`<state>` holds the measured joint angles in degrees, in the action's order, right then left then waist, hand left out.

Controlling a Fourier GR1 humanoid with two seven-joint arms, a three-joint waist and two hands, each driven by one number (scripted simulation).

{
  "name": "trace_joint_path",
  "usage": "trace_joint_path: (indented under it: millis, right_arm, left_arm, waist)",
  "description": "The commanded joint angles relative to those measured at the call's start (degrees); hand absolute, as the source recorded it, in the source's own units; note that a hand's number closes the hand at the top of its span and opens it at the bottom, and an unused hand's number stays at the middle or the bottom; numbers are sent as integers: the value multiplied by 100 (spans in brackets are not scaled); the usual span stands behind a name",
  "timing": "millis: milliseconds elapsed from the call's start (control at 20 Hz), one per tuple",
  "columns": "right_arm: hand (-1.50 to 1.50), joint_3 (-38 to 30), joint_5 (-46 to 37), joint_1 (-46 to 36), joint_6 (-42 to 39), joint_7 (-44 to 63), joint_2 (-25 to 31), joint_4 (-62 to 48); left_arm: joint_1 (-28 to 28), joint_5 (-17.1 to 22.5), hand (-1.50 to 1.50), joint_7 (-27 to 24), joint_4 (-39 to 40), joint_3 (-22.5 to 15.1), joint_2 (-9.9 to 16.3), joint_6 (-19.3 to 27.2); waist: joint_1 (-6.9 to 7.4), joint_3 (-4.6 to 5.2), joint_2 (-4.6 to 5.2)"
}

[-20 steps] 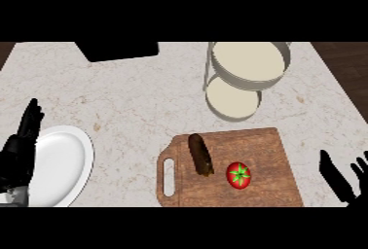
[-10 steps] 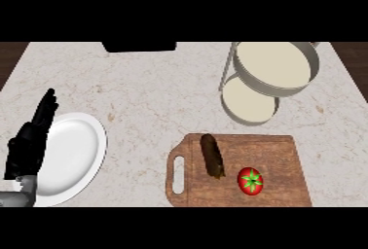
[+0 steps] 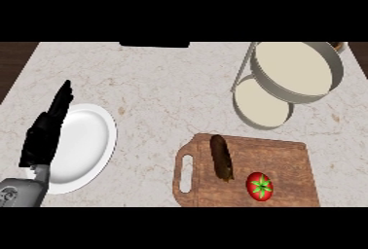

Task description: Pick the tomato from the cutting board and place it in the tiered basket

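I see the round red tomato lying on the brown wooden cutting board, beside a dark long vegetable. The cream two-tiered basket stands beyond. My left hand rests over the white round plate, fingers straight and together.

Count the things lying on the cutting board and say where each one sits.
2. The tomato lies near the lower right of the cutting board. A dark, elongated vegetable lies left of it, towards the handle end. Nothing else shows on the board.

Plate partly behind left hand.
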<state>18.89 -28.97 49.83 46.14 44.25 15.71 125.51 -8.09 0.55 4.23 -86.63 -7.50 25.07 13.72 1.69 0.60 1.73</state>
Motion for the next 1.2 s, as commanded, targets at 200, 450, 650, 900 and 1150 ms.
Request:
trace_joint_path:
  millis: [200, 450, 650, 900, 1150]
  right_arm:
    - [-150, 100, -1112, -533, -1213, 2713, -306, 881]
    - [-150, 83, -1519, -1210, -2096, 3731, -552, 753]
    - [-150, 158, -1950, -1775, -2537, 4090, -1055, 475]
    - [-150, 139, -2411, -2158, -3018, 4101, -1549, 172]
    - [-150, 339, -2770, -2285, -3189, 4102, -1565, -243]
  left_arm:
    - [-270, -23, 0, -45, 232, 35, 0, -131]
    - [-243, -83, 0, 94, 136, 28, -12, -104]
    - [-495, 12, 0, 106, 374, 126, -29, -229]
    - [-356, -62, 0, -13, 405, 208, -5, -194]
    - [-224, -88, 0, -274, 650, 168, -240, -135]
  waist:
    - [186, -16, 2]
    - [175, -29, -60]
    - [108, -28, -51]
    - [26, -39, -94]
    - [-29, -37, -100]
